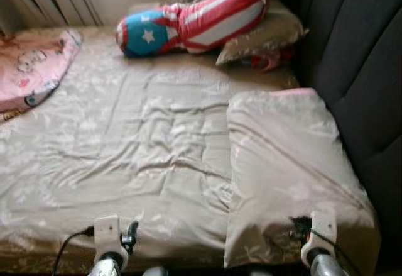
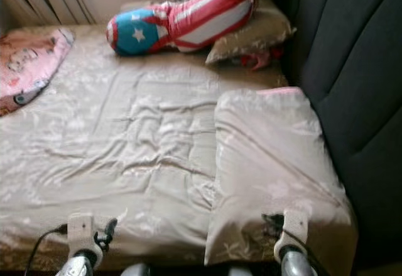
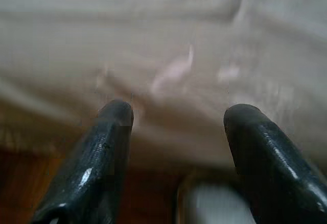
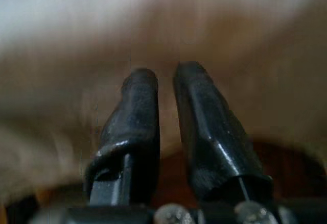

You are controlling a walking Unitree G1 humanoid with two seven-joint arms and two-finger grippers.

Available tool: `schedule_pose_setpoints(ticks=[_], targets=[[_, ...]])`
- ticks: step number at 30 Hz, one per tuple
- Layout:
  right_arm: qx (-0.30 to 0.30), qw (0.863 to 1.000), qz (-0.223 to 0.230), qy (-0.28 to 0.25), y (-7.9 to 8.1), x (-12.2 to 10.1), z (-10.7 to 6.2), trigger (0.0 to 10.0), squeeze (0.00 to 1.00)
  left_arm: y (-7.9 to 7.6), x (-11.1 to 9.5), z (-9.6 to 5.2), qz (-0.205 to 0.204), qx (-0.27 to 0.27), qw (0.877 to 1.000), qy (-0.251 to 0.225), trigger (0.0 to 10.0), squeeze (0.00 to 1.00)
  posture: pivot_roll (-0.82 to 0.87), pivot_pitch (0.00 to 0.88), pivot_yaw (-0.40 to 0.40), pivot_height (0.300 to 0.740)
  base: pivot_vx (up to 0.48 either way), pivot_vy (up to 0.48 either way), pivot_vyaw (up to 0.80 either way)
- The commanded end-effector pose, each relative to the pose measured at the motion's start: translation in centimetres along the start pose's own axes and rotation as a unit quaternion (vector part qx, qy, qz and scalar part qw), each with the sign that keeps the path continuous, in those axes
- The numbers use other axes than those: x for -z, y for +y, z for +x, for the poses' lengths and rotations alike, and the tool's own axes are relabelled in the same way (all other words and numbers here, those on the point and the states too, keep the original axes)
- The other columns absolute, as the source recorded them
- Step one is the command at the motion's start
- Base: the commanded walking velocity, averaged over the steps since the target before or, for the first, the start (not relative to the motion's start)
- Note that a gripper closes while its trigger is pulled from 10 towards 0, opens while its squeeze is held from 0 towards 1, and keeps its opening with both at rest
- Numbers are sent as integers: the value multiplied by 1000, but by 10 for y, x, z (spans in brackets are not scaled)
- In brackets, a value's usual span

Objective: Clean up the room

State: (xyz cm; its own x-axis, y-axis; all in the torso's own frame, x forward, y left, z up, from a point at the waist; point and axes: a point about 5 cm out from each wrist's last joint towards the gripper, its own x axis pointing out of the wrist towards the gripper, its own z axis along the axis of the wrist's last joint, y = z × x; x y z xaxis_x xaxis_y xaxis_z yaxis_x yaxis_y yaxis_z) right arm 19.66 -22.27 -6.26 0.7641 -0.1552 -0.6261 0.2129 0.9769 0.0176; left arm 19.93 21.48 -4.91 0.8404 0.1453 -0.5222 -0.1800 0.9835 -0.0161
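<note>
Bed sheet [image 1: 125, 156]: I am looking down on it; beige, flowered and creased, it is covering the mattress and serving as my landmark.
Folded cover [image 1: 286, 169]: it is lying on the sheet's right part, same beige fabric, a pink edge showing at its far end; its near end is hanging over the sheet's near edge.
Star pillow [image 1: 188, 18]: red-and-white striped with a blue end bearing a white star, it is lying at the sheet's far end, leaning on the tan pillow.
Tan pillow [image 1: 267, 34]: it is sitting at the sheet's far right corner, partly under the star pillow.
Red item [image 1: 267, 59]: it is peeking out just below the tan pillow; I cannot tell what it is.
Pink blanket [image 1: 31, 71]: it is lying on the sheet's far left part, printed with small figures.
Dark headboard [image 1: 358, 68]: padded, it is running along the sheet's right side.
Left gripper [image 3: 176, 114]: I am holding its fingers wide apart, pointing at the sheet's near edge; nothing is between them.
Right gripper [image 4: 166, 81]: I am holding its fingers nearly together, with a thin gap and nothing in it, before blurred beige cloth near the folded cover's near end.
</note>
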Motion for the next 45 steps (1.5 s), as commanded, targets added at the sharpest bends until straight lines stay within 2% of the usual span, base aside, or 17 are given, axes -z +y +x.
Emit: schedule_pose_setpoints(ticks=[1, 2, 4, 6, 9, 11, 17, 21, 26, 31, 35, 38, 40, 45], targets=[[6, 999, 5, 46, -2, 20, -6, 10000, 0, 3, 17, -3, 9, 3, 999, 49, 10000, 0, -201, 0, 25, 663, 0, 0, 0], [6, 999, 5, 46, -2, 20, -6, 10000, 0, 3, 17, -3, 9, 3, 999, 49, 10000, 0, -201, 0, 25, 663, 0, 0, 0], [1, 997, -1, 73, -3, 32, -11, 10000, 0, 1, 27, -4, 19, 10, 996, 86, 10000, 0, -220, 0, 30, 663, 0, 0, 0], [6, 997, 8, 78, -4, 34, -12, 10000, 0, 1, 29, -4, 29, 12, 995, 93, 10000, 0, -223, 0, 30, 663, 0, 0, 0], [11, 995, -11, 94, -9, 38, -14, 10000, 0, 0, 33, -5, 19, 3, 995, 102, 10000, 0, -225, 0, 25, 672, 0, 0, 0], [6, 995, -11, 96, -8, 38, -14, 10000, 0, -3, 33, -4, 29, 15, 994, 107, 10000, 0, -223, 0, 23, 682, 0, 0, 0], [9, 994, -16, 110, -10, 35, -11, 10000, 0, -23, 39, -4, 34, 54, 989, 131, 10000, 0, -213, 0, 15, 722, 0, 0, 0], [18, 992, -16, 124, -22, 42, -16, 10000, 0, -26, 43, -5, 31, 51, 988, 145, 10000, 0, -202, 0, 3, 740, 0, 0, 0], [32, 988, -19, 148, -38, 53, -25, 10000, 0, -25, 47, -7, 23, 41, 986, 162, 10000, 0, -196, 0, 1, 740, 0, 0, 0], [44, 986, -8, 160, -42, 57, -27, 10000, 0, -25, 53, -9, 19, 33, 983, 181, 10000, 0, -190, 0, 7, 740, 0, 0, 0], [41, 984, -5, 172, -40, 61, -29, 10000, 0, -27, 48, -5, 9, 27, 983, 183, 10000, 0, -205, 0, 9, 740, 0, 0, 0], [27, 982, -25, 185, -41, 66, -32, 10000, 0, -28, 40, 1, 15, 19, 983, 180, 10000, 0, -226, 0, 23, 740, 0, 0, 0], [8, 980, -60, 188, -38, 66, -32, 10000, 0, -29, 35, 4, 19, 18, 984, 178, 10000, 0, -243, 0, 38, 740, 0, 0, 0], [-3, 978, -85, 190, -35, 63, -29, 10000, 0, -27, 21, 13, 23, 11, 986, 165, 10000, 0, -234, 0, 44, 740, 0, 0, 0]])
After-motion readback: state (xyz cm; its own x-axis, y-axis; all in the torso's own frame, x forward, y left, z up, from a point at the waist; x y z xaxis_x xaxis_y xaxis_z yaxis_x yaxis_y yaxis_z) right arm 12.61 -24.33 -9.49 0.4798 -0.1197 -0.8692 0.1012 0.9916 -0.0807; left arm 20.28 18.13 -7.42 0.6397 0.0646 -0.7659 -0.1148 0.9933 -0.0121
